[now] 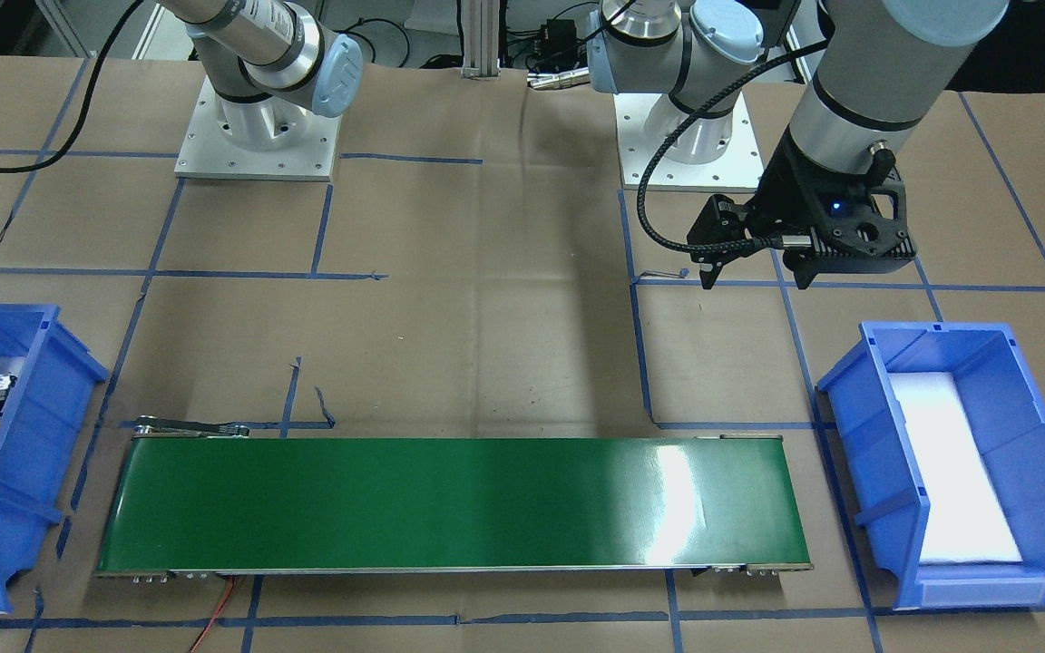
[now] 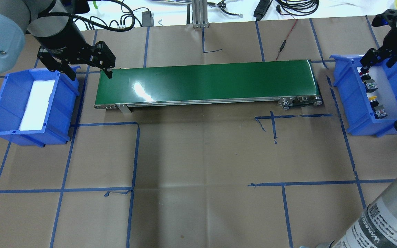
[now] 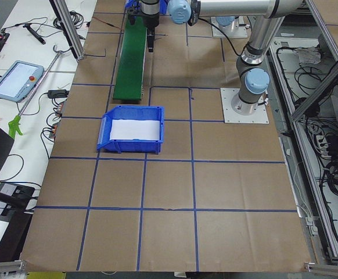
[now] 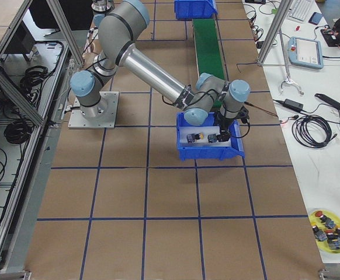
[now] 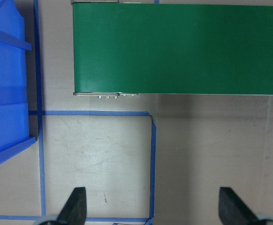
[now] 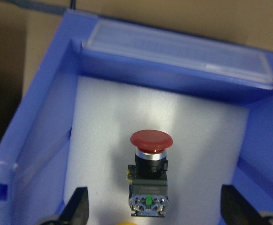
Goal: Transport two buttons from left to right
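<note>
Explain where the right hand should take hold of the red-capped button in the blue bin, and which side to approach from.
Grip the red button by its black body, between cap and terminal block, probably coming down from above. It lies on its side on white foam with both flanks free, and the open right hand hangs with a finger to each side.

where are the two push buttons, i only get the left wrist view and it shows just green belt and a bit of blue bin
Observer: Both lie in the other blue plastic bin, past the far end of the green conveyor belt: a red mushroom-cap button and a yellow-capped button.
Operator: is the right arm on them yet
Observer: The right gripper hangs open above the red one, not touching it.
Operator: anything in the bin by me
Observer: That near blue bin holds only a white foam pad.
</note>
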Controlling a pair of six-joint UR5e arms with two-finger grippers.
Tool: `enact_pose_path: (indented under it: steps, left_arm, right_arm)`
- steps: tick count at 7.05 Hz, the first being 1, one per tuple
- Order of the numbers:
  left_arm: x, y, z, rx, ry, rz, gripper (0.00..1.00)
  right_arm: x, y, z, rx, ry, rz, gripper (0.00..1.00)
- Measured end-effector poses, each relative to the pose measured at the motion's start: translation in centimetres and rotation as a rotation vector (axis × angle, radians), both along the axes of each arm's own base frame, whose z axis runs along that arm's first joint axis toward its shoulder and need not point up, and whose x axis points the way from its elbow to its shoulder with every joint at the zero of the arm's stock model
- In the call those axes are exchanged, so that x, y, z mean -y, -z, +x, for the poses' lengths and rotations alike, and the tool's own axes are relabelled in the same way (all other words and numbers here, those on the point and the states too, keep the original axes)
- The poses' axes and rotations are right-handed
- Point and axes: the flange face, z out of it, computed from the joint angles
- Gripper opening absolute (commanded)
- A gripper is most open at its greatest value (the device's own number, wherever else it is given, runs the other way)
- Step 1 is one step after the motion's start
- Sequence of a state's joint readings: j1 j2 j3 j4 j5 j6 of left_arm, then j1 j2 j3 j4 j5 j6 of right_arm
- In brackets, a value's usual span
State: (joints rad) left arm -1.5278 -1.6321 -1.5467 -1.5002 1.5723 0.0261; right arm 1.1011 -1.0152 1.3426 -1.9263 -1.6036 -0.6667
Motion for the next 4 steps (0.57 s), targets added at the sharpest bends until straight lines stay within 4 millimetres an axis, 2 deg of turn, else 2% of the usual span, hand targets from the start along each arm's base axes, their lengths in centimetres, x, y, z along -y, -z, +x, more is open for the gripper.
enact_pose_path:
  steps: [2, 4]
  left_arm:
    - [0.0, 0.0, 0.0, 0.000, 0.000, 0.000, 1.00]
    - [0.0, 0.0, 0.0, 0.000, 0.000, -0.001, 1.00]
  right_arm:
    - [0.3, -8.5, 2.8, 0.046, -0.033, -0.170, 1.00]
    - [-1.6, -14.9, 9.0, 0.137, -0.073, -0.249, 1.00]
